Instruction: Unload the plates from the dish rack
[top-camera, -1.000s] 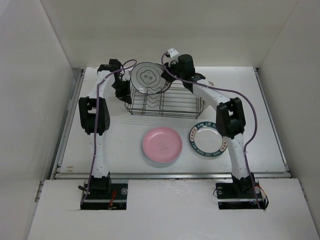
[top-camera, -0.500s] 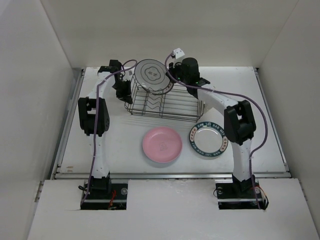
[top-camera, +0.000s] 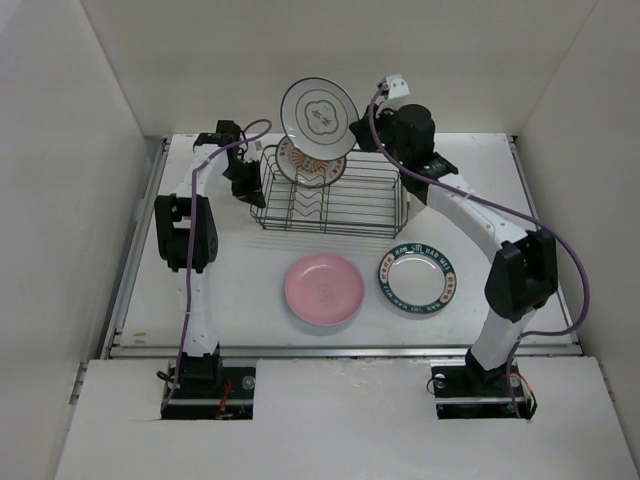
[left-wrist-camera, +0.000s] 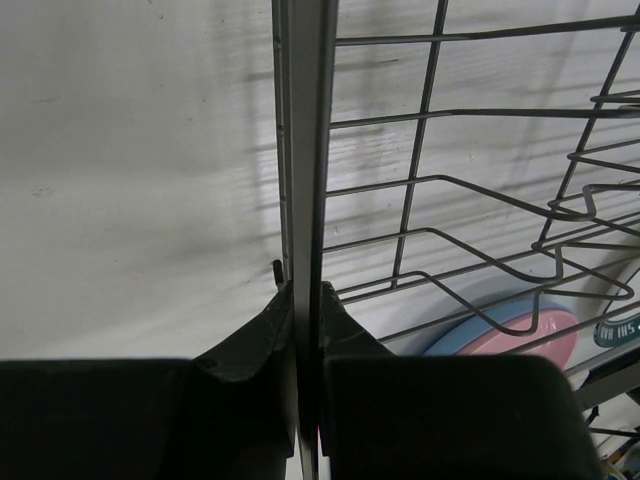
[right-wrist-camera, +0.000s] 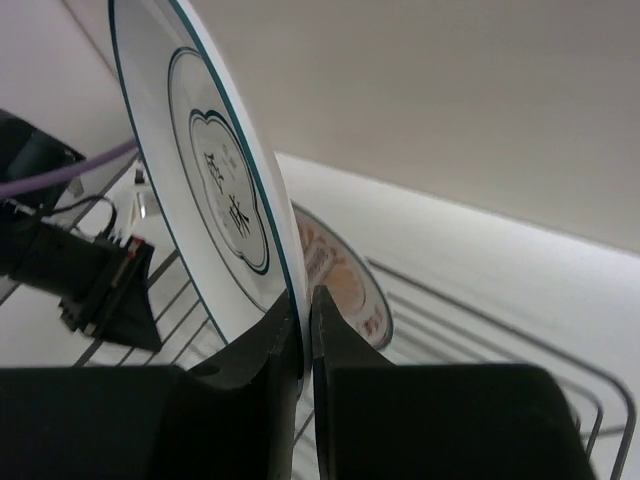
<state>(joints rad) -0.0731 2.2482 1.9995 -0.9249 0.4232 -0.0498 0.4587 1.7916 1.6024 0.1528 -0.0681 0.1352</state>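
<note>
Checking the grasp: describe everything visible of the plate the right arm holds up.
The white plate is round and glossy, ceramic-looking, with a thin dark rim line and a dark lobed outline around characters at its centre. It stands on edge above the dish rack, clear of it; only the right gripper touches it, shut on its rim.

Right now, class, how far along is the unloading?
Done: pink plate and teal-lettered plate lie on the table. In hand: right gripper holds the dark-rimmed plate above the dish rack, which the left gripper clamps. Remaining: the orange-patterned plate stands in the rack.
</note>
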